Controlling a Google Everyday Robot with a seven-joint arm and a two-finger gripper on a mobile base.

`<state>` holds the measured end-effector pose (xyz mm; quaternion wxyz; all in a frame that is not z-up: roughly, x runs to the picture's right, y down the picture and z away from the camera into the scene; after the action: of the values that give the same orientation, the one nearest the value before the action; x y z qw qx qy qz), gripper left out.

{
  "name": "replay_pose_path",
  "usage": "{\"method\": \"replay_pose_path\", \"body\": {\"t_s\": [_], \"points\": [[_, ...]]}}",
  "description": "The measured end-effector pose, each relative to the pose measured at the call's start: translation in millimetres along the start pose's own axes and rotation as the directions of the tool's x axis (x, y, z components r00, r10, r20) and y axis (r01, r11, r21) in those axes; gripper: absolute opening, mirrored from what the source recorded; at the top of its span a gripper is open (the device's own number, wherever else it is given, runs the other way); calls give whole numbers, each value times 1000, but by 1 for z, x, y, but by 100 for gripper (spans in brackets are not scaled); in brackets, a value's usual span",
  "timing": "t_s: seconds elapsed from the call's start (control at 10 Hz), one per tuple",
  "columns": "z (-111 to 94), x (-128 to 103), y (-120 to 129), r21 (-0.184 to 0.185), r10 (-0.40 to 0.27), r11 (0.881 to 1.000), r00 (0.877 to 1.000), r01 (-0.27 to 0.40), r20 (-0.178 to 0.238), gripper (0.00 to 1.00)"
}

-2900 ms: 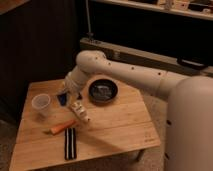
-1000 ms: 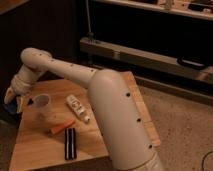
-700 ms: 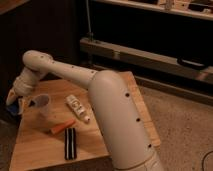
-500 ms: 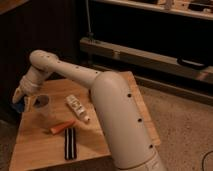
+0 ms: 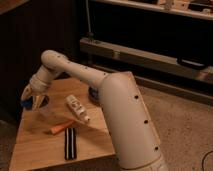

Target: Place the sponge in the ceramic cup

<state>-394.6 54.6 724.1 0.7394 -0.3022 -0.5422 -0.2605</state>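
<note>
- The gripper [image 5: 30, 95], a two-finger pincer at the end of a long white arm [image 5: 115, 100], hangs well above the far left edge of a small wooden table [image 5: 35, 150].
- The pincer looks closed around the sponge [image 5: 27, 103]. The bright blue block shows at its tip, on the underside.
- The ceramic cup [image 5: 44, 104] stands upright on the table just beside the pincer, on the side toward the table's middle. The sponge is not in it.
- To do this step well, as I judge it, the sponge should be carried sideways until it is squarely above the cup's mouth, then lowered before it is let go. The cup looks light, so a knock on its rim could tip it.
- Further from the pincer on the cup's side lie a white tube [image 5: 77, 107], a small orange object [image 5: 61, 128] and a black bar with white stripes [image 5: 70, 143].
- A dark bowl [image 5: 93, 93] sits beyond those and is mostly hidden behind the arm.
- The cup is pale and dim, so its rim is hard to trace.
- The gap between sponge and cup cannot be judged, nor how much of the sponge the pincer covers.
</note>
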Motion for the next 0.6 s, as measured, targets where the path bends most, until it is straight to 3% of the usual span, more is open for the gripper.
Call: {"method": "replay_pose_path", "body": {"t_s": [0.2, 0.6], "points": [[2, -1, 1, -6, -4, 1000, 1000, 4, 9, 14], [2, 1, 4, -15, -3, 1000, 1000, 3, -3, 51]]}}
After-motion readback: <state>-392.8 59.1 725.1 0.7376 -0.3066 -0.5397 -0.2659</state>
